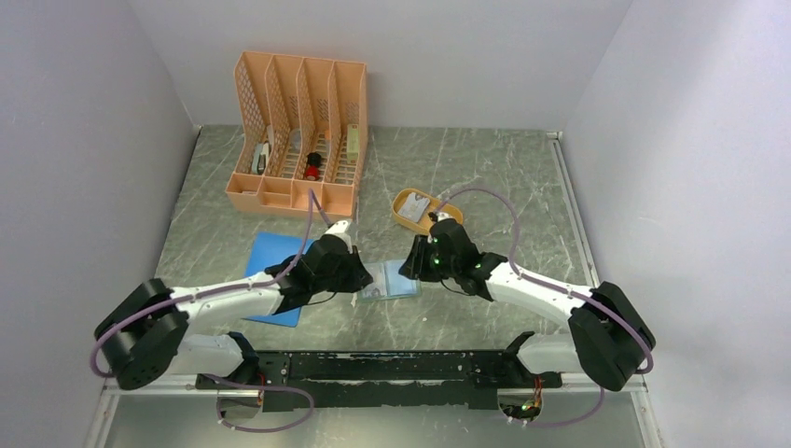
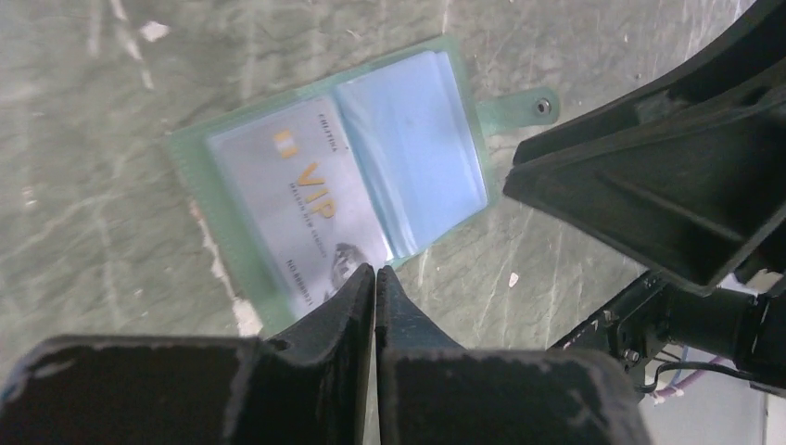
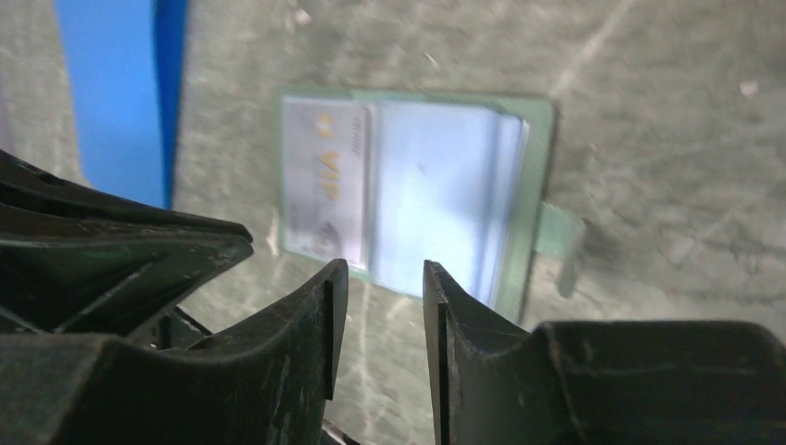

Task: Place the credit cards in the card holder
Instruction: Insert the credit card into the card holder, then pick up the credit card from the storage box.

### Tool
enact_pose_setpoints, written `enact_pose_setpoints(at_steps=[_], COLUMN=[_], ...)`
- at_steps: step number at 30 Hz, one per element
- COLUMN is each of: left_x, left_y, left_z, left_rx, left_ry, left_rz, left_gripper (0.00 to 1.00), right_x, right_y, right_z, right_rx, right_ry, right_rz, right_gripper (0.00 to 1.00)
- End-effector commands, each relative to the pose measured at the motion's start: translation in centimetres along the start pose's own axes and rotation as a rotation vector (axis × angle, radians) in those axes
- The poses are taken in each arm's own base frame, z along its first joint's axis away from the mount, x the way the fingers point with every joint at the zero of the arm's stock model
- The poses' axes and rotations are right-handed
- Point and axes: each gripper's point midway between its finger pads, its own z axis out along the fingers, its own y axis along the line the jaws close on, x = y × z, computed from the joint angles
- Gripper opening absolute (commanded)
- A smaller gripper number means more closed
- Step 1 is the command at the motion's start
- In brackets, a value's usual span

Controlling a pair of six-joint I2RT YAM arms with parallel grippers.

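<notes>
— Sage-green card holder lies open on the marbled table, between your two arms, seen from above. Any cards left?
— One pale credit card seems to sit in the yellow tray behind your right gripper.
— Left wrist view?
— Your left gripper is clenched on nothing, tips over the holder's near edge; a VIP card already fills one pocket.
— Right wrist?
— Jaws parted, empty, above the blue-clear sleeves. Pin the holder's edge with the left, and feed the next card flat into a free sleeve.
</notes>
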Motion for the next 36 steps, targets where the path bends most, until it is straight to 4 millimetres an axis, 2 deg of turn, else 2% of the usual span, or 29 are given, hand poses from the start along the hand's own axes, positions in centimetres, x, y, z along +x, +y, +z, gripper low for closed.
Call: enact_pose_setpoints(at_steps=[1,4,7,10,13,16,20,22,25,28,32,36], left_x=[0.7,1.7,2.3,2.2,1.4,0.0,-1.2,-1.3,-1.2,-1.1,-1.2,-1.1], left_y=[-2.9,-2.5,-1.4,-0.7,-0.4,0.2,1.0,1.5,1.9,2.1,2.2,2.3], left_z=[1.7,2.9,3.7,3.6,2.4,0.7,-1.8,-2.6,-3.4,-3.8,-4.0,-4.0], left_rx=[0.134,0.122,0.069,0.035,0.012,-0.028,-0.061,-0.08,-0.095,-0.096,-0.099,-0.105], left_ry=[0.063,0.101,0.12,0.115,0.081,0.011,-0.051,-0.062,-0.066,-0.065,-0.067,-0.064], left_rz=[0.015,0.01,0.013,0.022,0.024,0.024,0.014,0.009,0.008,0.013,0.011,0.017], left_gripper=[0.11,0.11,0.11,0.11,0.12,0.21,0.54,0.62,0.66,0.67,0.67,0.66], right_x=[1.9,2.3,1.4,-1.6,-5.9,-9.5,-12.7,-13.6,-14.5,-14.7,-15.0,-15.3], right_y=[-1.8,-2.4,-2.9,-2.8,-4.1,-5.5,-6.5,-6.0,-6.0,-7.1,-8.2,-9.5], right_z=[0.1,0.2,-0.3,-1.5,-2.9,-3.3,-1.8,-0.5,1.5,3.5,5.4,6.8], right_rx=[0.025,0.04,0.069,0.083,0.139,0.176,0.18,0.147,0.132,0.176,0.23,0.297], right_ry=[0.024,0.022,-0.022,-0.132,-0.233,-0.319,-0.33,-0.307,-0.309,-0.292,-0.291,-0.285], right_rz=[0.041,0.054,0.065,0.086,0.16,0.278,0.36,0.361,0.385,0.412,0.43,0.438], right_gripper=[0.4,0.4,0.39,0.44,0.47,0.57,0.63,0.63,0.64,0.65,0.7,0.71])
